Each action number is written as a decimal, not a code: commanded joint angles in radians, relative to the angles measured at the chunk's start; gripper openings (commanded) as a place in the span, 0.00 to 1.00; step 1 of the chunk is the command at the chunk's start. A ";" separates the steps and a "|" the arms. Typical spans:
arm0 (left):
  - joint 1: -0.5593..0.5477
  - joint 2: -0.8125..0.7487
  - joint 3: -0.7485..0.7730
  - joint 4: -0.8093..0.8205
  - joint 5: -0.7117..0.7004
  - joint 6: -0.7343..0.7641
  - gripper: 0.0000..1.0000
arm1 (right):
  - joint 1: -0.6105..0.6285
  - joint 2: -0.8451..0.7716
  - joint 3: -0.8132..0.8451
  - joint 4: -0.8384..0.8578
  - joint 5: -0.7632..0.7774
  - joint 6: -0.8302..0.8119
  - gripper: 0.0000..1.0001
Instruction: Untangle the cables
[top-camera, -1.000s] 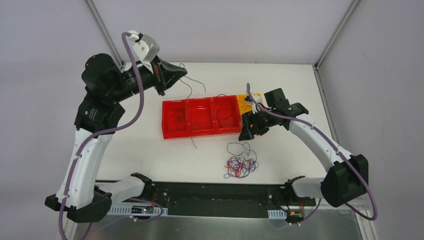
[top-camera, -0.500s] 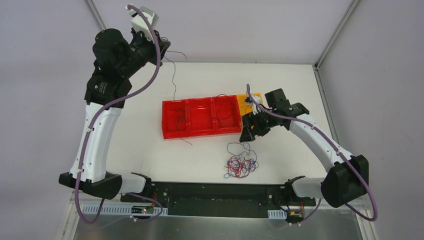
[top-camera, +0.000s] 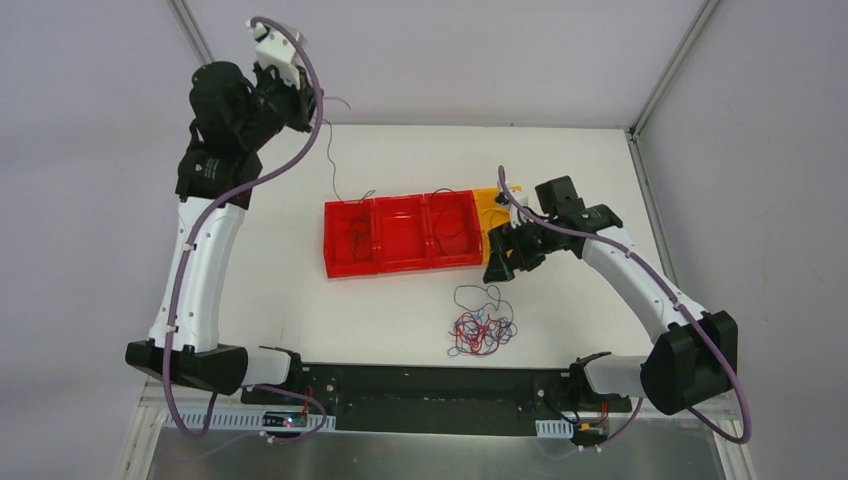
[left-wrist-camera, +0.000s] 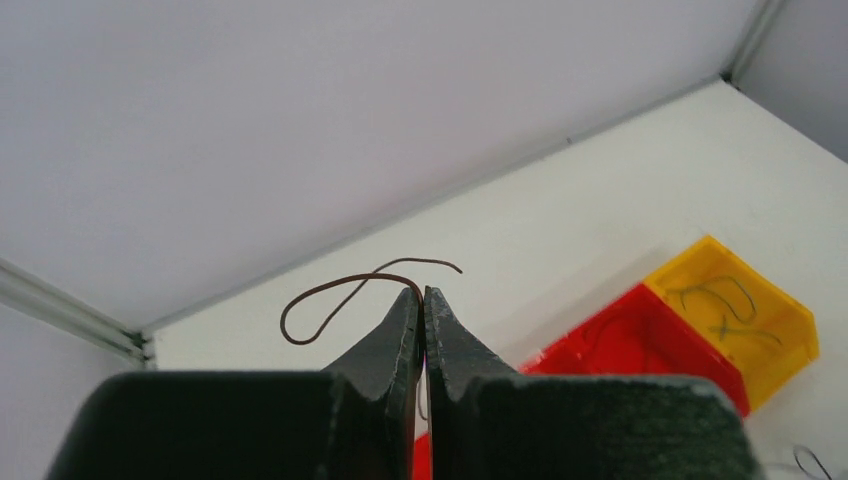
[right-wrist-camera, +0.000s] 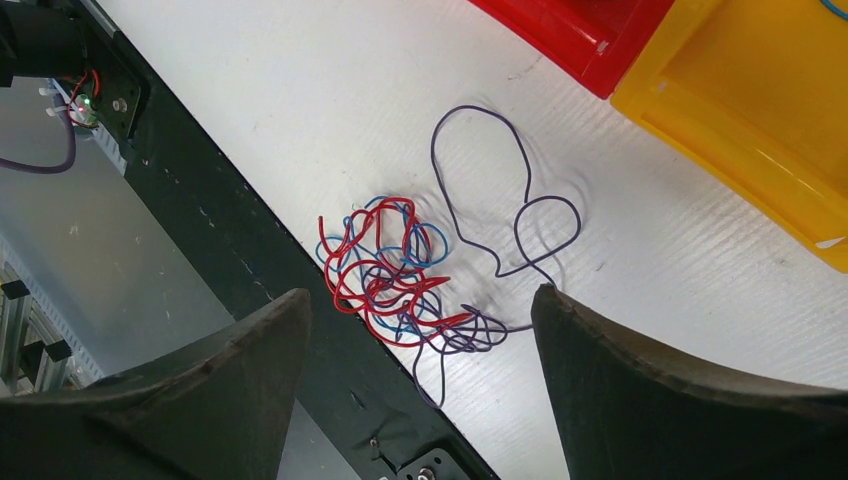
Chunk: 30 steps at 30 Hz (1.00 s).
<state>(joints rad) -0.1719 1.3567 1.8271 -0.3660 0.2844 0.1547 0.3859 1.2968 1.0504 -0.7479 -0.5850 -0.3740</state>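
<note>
The cables' tangle (top-camera: 482, 325) of thin red, blue and purple wires lies on the white table near the front edge; in the right wrist view the tangle (right-wrist-camera: 390, 270) has a purple loop (right-wrist-camera: 480, 180) spreading from it. My right gripper (top-camera: 505, 258) hovers open above and behind it, and between its fingers (right-wrist-camera: 420, 292) there is nothing. My left gripper (top-camera: 300, 100) is raised high at the back left, shut (left-wrist-camera: 421, 292) on a thin dark brown wire (left-wrist-camera: 300, 325). That wire (top-camera: 331, 165) hangs down toward the left red bin.
Three red bins (top-camera: 400, 235) stand in a row mid-table, a yellow bin (top-camera: 492, 205) at their right end, all but the middle red one holding loose wires. The black mounting rail (top-camera: 430, 385) runs along the front edge just below the tangle. Frame posts stand at the back corners.
My left arm has swung back and to the left, drawing the brown wire along so its lower end is no longer in front of the bins. My right gripper has opened a little wider.
</note>
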 joint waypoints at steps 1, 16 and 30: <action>0.005 -0.114 -0.219 0.013 0.120 -0.060 0.00 | -0.016 -0.008 0.035 -0.030 -0.025 -0.033 0.84; 0.005 -0.202 -0.804 0.064 0.255 -0.193 0.00 | -0.034 -0.004 0.010 -0.052 -0.042 -0.054 0.84; 0.018 0.204 -0.767 0.027 0.189 -0.038 0.00 | -0.035 0.041 0.052 -0.245 -0.009 -0.213 0.83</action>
<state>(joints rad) -0.1684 1.5146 1.0039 -0.2871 0.4915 0.0353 0.3569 1.3354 1.0519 -0.8890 -0.5972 -0.4999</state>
